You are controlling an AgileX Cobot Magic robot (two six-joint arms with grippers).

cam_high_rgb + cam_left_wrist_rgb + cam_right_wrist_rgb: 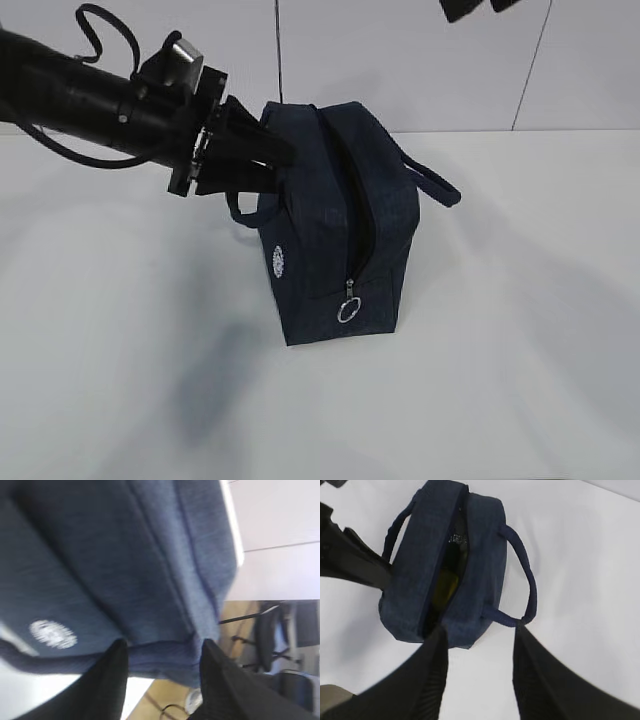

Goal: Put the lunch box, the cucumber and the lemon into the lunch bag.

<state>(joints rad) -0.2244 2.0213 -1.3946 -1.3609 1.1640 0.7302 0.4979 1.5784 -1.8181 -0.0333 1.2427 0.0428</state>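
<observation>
I see the lunch bag (335, 225) standing upright near the middle of the white table (120, 380), its zipper parted along the top and down the near end, where the silver ring pull (348, 310) hangs low. The small white logo (278, 261) faces left.

My left gripper (162, 652) is against the bag's left side, up near the top edge. In the left wrist view its two dark fingers (107, 680) stand apart with a navy loop handle (160, 655) lying between them; I cannot tell whether the pads press on the strap or merely straddle it.

My right gripper (479, 645) hangs above the bag, clear of it, its jaws spread moderately with nothing between them but table and the bag's near end. From that view the right-hand handle (527, 587) arches outward above the table.

Through the open slit in the right wrist view I can make out something yellowish-green (445, 587) inside the bag, and a darker shape beyond it, but I cannot tell which items they are. No lunch box, cucumber or lemon is visible on the table.
</observation>
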